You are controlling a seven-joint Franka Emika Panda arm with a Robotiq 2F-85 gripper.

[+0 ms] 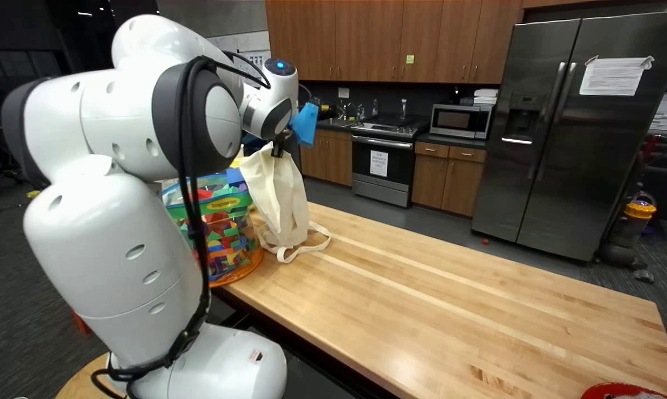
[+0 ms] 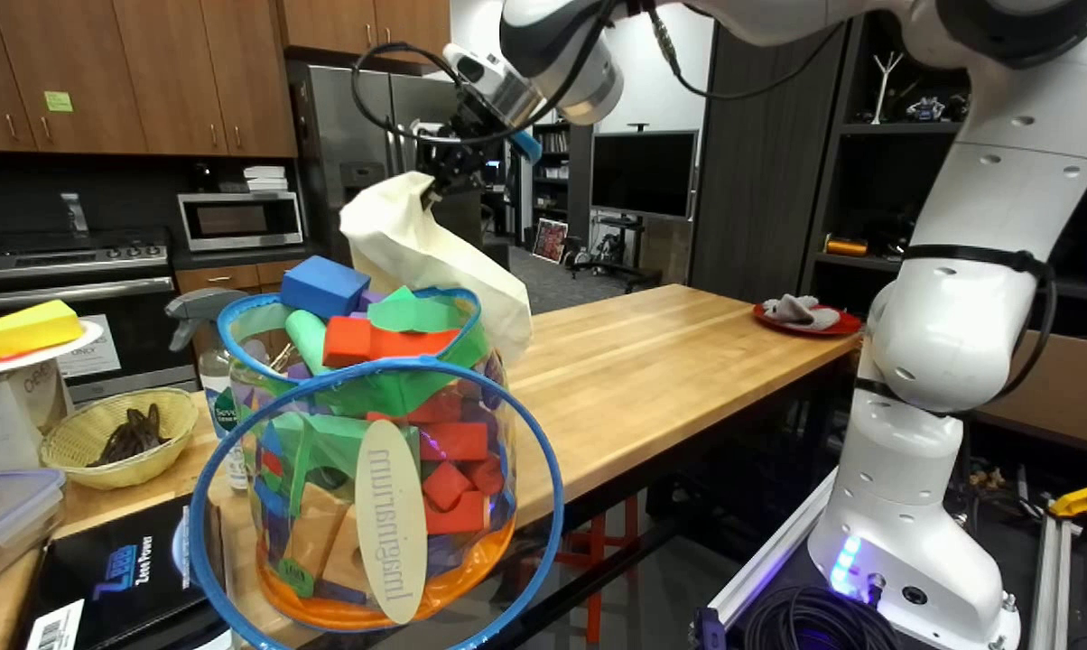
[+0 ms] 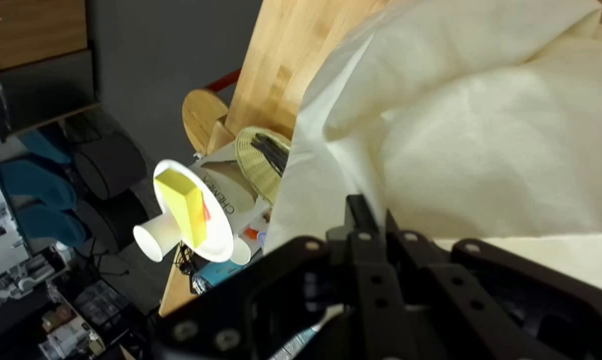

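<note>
The hand (image 1: 278, 149), its jaws drawn together, grips the upper part of a cream cloth bag (image 1: 282, 194), which hangs with its straps (image 1: 287, 257) on the bench (image 1: 450, 288), just beside a clear, orange-based container (image 1: 246, 271) of coloured blocks (image 2: 325, 286). The container's oval label (image 2: 390, 524) reads "Imaginarium". Other legible print: "CHEMEX" on a carton (image 3: 231, 182) in the wrist view; in an exterior view, "Power" on a flat black package (image 2: 128, 578), "Seve" on a spray bottle (image 2: 225, 411), "ONLY" on the oven (image 2: 142, 334) sheet (image 2: 97, 352).

An exterior view near arm (image 1: 117, 233), facing oven (image 1: 400, 160); an exterior view tight on block bag (image 2: 408, 394), facing along tabletop (image 2: 634, 379); both share tabletop. Wrist view close on cloth bag (image 3: 481, 140).
</note>
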